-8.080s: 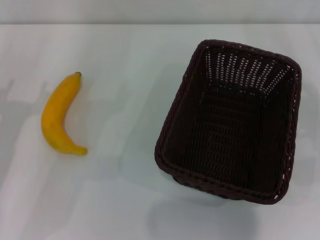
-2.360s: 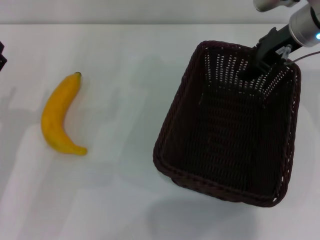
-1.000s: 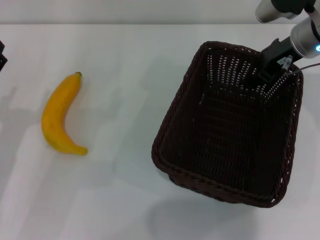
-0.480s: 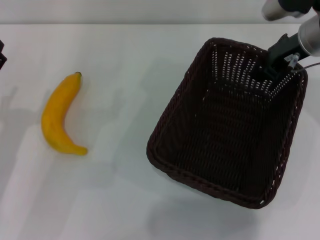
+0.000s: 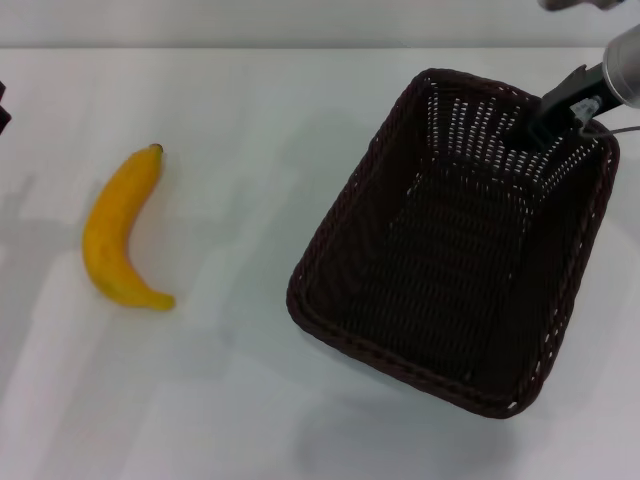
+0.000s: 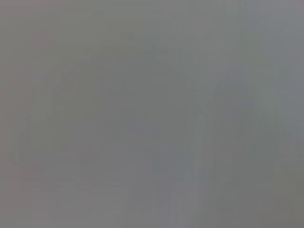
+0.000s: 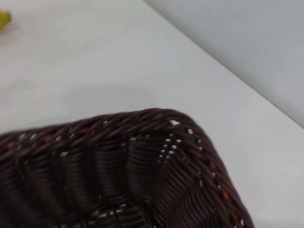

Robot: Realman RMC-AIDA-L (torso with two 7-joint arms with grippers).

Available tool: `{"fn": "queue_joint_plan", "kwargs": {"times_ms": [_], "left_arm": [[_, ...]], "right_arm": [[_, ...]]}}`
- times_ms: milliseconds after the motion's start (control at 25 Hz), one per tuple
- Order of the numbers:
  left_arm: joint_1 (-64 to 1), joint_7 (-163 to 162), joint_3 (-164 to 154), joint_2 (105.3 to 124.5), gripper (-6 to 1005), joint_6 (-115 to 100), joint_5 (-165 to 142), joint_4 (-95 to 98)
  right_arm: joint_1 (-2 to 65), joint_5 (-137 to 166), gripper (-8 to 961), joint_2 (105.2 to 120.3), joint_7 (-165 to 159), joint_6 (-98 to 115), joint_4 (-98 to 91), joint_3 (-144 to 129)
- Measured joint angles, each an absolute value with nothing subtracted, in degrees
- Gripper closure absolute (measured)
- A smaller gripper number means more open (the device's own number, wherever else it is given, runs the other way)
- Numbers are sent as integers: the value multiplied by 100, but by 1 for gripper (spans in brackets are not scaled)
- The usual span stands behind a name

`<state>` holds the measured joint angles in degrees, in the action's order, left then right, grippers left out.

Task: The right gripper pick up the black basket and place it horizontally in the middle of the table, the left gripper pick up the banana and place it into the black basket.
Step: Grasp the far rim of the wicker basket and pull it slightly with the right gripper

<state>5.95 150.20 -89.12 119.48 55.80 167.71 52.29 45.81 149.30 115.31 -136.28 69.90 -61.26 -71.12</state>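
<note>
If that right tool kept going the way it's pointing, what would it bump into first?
Most likely the inside of the black basket: the right tool points down into it at its far rim, so probably the woven far wall or floor. Depth is hard to judge.

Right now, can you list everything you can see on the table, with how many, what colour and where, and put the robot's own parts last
Banana: one, yellow-orange with a dark stem tip, lying on the table's left side, well apart from the basket.
Black basket: one, very dark brown-black wicker, open side up, on the right half of the table, angled rather than square to the edge.
Table: one, plain white, under everything.
Right hand: one, black fingers on a silver-grey arm, at the basket's far right corner, gripping the rim with one finger reaching inside.
Left hand: one, only a dark sliver at the far left edge of the head view, away from the banana.
</note>
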Motion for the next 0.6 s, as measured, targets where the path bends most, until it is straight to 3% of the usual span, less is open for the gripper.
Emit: {"fn": "queue_joint_plan", "kwargs": {"times_ms": [600], "left_arm": [[609,14892,-8791,11944,122,5929,16773,4949]], "right_arm": [[3830,14963,677,11520,-15915,7214,-7264,-7287]]}}
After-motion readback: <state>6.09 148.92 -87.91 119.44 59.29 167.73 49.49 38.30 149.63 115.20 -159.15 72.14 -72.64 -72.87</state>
